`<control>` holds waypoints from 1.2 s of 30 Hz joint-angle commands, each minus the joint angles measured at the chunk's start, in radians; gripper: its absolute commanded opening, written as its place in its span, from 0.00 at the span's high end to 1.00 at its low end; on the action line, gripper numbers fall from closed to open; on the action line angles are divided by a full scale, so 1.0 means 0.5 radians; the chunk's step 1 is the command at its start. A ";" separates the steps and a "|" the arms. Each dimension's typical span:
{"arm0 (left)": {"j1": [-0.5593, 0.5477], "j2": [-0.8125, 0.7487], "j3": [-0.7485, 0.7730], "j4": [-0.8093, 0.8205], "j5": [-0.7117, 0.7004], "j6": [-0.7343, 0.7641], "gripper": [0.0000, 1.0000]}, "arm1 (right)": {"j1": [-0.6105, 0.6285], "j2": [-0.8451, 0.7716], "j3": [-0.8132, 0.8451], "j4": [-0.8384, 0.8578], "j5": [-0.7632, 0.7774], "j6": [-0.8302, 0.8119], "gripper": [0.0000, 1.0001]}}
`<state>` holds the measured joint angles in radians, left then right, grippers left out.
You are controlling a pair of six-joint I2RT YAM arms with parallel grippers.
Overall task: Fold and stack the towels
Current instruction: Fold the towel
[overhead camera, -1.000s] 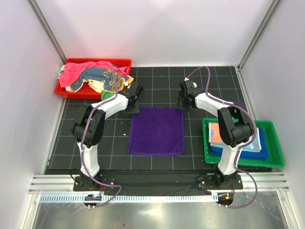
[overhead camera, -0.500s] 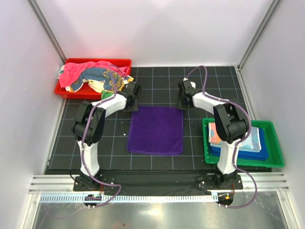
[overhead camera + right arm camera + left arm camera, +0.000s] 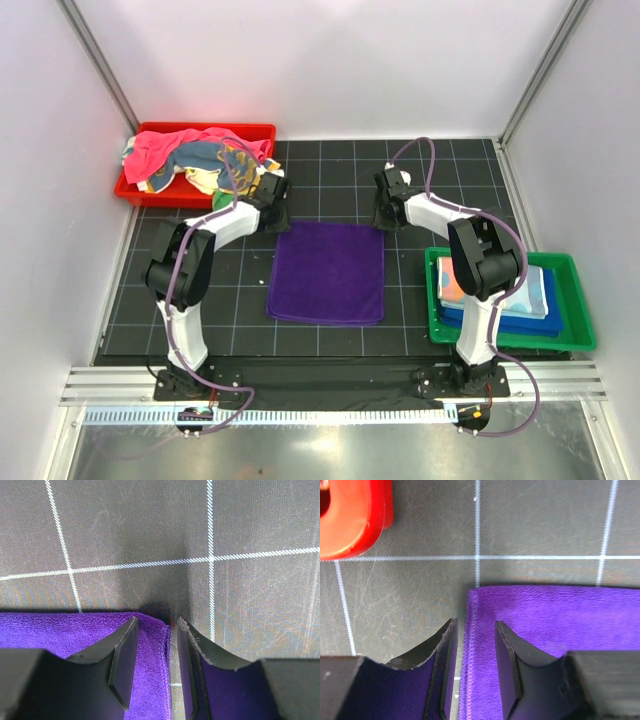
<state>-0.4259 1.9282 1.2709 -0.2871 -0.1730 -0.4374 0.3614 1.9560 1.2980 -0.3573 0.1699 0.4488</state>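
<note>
A purple towel (image 3: 325,272) lies flat in the middle of the black grid mat. My left gripper (image 3: 272,205) is at its far left corner. In the left wrist view the left gripper (image 3: 472,672) is open, its jaws either side of the towel's (image 3: 545,615) left edge. My right gripper (image 3: 385,212) is at the far right corner. In the right wrist view the right gripper (image 3: 152,672) is open astride the towel's (image 3: 60,630) right edge. A pink towel (image 3: 165,145) and a teal-and-yellow towel (image 3: 215,165) are heaped in the red tray (image 3: 250,127). Folded towels (image 3: 500,300) lie stacked in the green tray (image 3: 500,342).
The red tray stands at the far left, its corner (image 3: 350,520) close beyond my left gripper. The green tray stands at the right, beside the right arm. White walls with metal posts enclose the mat on three sides.
My left gripper has drawn back a little toward the far left, off the towel's corner. The towel has shifted slightly toward the far left. The right gripper has barely moved.
</note>
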 commanded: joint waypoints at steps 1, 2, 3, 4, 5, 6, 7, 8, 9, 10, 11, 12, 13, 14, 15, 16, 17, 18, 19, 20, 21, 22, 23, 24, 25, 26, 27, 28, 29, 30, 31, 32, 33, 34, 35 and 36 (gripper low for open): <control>0.014 -0.126 -0.017 0.147 0.061 -0.003 0.61 | -0.014 0.024 0.052 0.052 0.010 -0.023 0.58; 0.011 -0.132 -0.035 0.169 0.070 -0.006 0.61 | -0.017 0.021 0.037 0.055 0.001 -0.017 0.59; 0.014 -0.138 -0.038 0.178 0.064 -0.006 0.60 | -0.014 0.006 0.030 0.055 0.001 -0.014 0.59; 0.011 -0.132 -0.032 0.181 0.055 -0.003 0.60 | -0.017 -0.003 0.009 0.067 -0.008 -0.008 0.59; 0.017 -0.120 -0.017 0.181 0.052 0.003 0.59 | -0.017 -0.016 -0.003 0.073 -0.009 -0.005 0.59; 0.020 -0.104 -0.002 0.181 0.042 0.006 0.59 | -0.014 -0.022 -0.013 0.079 -0.002 -0.002 0.59; 0.030 -0.059 0.017 0.166 0.042 0.010 0.59 | -0.014 -0.046 -0.022 0.089 -0.008 -0.002 0.59; 0.036 -0.043 0.029 0.160 0.057 0.010 0.60 | -0.014 -0.046 -0.022 0.092 -0.009 -0.002 0.59; 0.039 -0.022 0.047 0.160 0.073 0.010 0.60 | -0.014 -0.052 -0.016 0.083 -0.012 -0.005 0.59; 0.039 -0.003 0.054 0.160 0.073 0.010 0.60 | -0.014 -0.056 -0.007 0.070 -0.015 -0.005 0.59; 0.045 0.027 0.060 0.157 0.073 0.013 0.60 | -0.017 -0.056 0.003 0.061 -0.018 -0.005 0.59; 0.045 0.040 0.063 0.160 0.070 0.010 0.60 | -0.017 -0.059 0.006 0.058 -0.021 -0.005 0.59; 0.048 0.049 0.063 0.166 0.073 0.013 0.60 | -0.017 -0.068 0.003 0.058 -0.024 -0.008 0.59; 0.051 0.064 0.063 0.175 0.082 0.007 0.60 | -0.014 -0.068 0.000 0.061 -0.021 -0.008 0.59; 0.054 0.077 0.063 0.187 0.091 0.006 0.60 | -0.017 -0.071 0.000 0.058 -0.024 -0.008 0.59; 0.054 0.086 0.063 0.200 0.110 0.006 0.60 | -0.017 -0.071 -0.003 0.055 -0.024 -0.008 0.59; 0.054 0.092 0.060 0.212 0.110 0.006 0.60 | -0.017 -0.068 0.000 0.055 -0.027 -0.008 0.59; 0.054 0.101 0.060 0.233 0.113 0.003 0.60 | -0.017 -0.065 -0.003 0.058 -0.042 -0.005 0.59; 0.054 0.107 0.057 0.246 0.122 0.003 0.60 | -0.017 -0.068 -0.010 0.055 -0.042 -0.008 0.59; 0.054 0.114 0.060 0.252 0.140 0.003 0.60 | -0.017 -0.071 -0.013 0.055 -0.045 -0.005 0.59; 0.057 0.129 0.060 0.261 0.140 0.003 0.60 | -0.017 -0.071 -0.022 0.067 -0.048 -0.002 0.60; 0.057 0.135 0.063 0.267 0.131 0.000 0.60 | -0.014 -0.077 -0.037 0.073 -0.051 0.007 0.60; 0.057 0.144 0.066 0.267 0.128 -0.003 0.60 | -0.020 -0.080 -0.037 0.076 -0.055 0.004 0.62; 0.060 0.153 0.066 0.264 0.131 -0.006 0.61 | -0.017 -0.077 -0.037 0.073 -0.048 0.007 0.63; 0.060 0.153 0.066 0.270 0.128 -0.012 0.61 | -0.014 -0.074 -0.034 0.070 -0.048 0.007 0.64; 0.060 0.160 0.057 0.273 0.116 -0.021 0.61 | -0.017 -0.074 -0.034 0.067 -0.048 0.004 0.68; 0.060 0.163 0.051 0.289 0.110 -0.024 0.62 | -0.017 -0.077 -0.034 0.067 -0.051 0.010 0.70; 0.060 0.163 0.045 0.295 0.104 -0.033 0.63 | -0.020 -0.080 -0.043 0.067 -0.048 0.014 0.72; 0.060 0.166 0.026 0.301 0.085 -0.043 0.65 | -0.017 -0.083 -0.053 0.067 -0.051 0.020 0.74; 0.060 0.166 0.017 0.322 0.082 -0.049 0.66 | -0.017 -0.089 -0.065 0.076 -0.048 0.020 0.75; 0.060 0.166 0.008 0.335 0.085 -0.055 0.66 | -0.017 -0.086 -0.071 0.079 -0.048 0.023 0.78; 0.060 0.169 -0.001 0.347 0.088 -0.061 0.67 | -0.017 -0.086 -0.074 0.082 -0.042 0.023 0.79; 0.060 0.172 -0.008 0.350 0.079 -0.064 0.69 | -0.017 -0.077 -0.074 0.079 -0.039 0.023 0.80; 0.060 0.175 -0.014 0.356 0.076 -0.070 0.70 | -0.026 -0.059 -0.068 0.079 -0.039 0.023 0.81; 0.060 0.175 -0.023 0.378 0.076 -0.070 0.72 | -0.033 -0.053 -0.059 0.079 -0.036 0.017 0.82; 0.060 0.181 -0.026 0.381 0.067 -0.073 0.73 | -0.039 -0.046 -0.050 0.079 -0.036 0.020 0.82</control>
<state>-0.4034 1.9919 1.2770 -0.1406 -0.1230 -0.4610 0.3565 1.9545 1.2789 -0.3122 0.1291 0.4599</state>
